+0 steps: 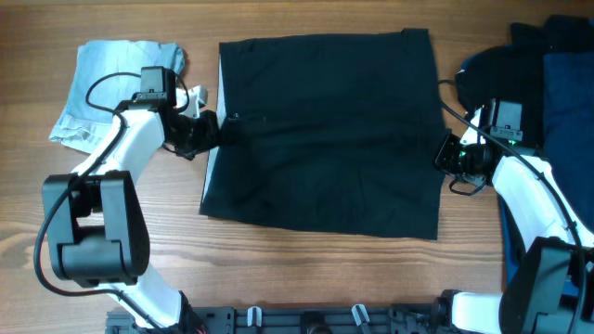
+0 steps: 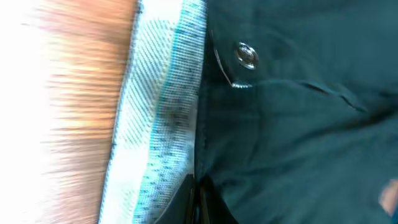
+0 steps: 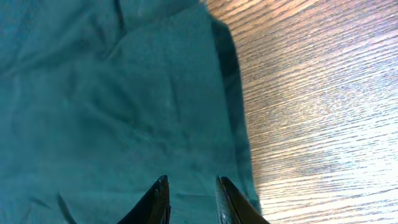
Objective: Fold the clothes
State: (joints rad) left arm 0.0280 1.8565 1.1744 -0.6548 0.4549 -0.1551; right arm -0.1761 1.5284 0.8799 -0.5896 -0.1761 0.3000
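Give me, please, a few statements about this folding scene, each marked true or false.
1. The dark fabric garment lies spread on the wooden table. True.
2. The right arm's fingers touch each other. False: a gap shows between them.
3. A light blue cloth lies near the left arm. True.
4. The garment's inner waistband is red. False: the waistband lining is pale and striped, beside a round metal snap.

1. Table (image 1: 306,269): light brown wood, with the grain running left to right in the overhead view.
2. Left wrist view: its surface is blurred and pale.
3. Right wrist view: the grain is sharp, in diagonal streaks.
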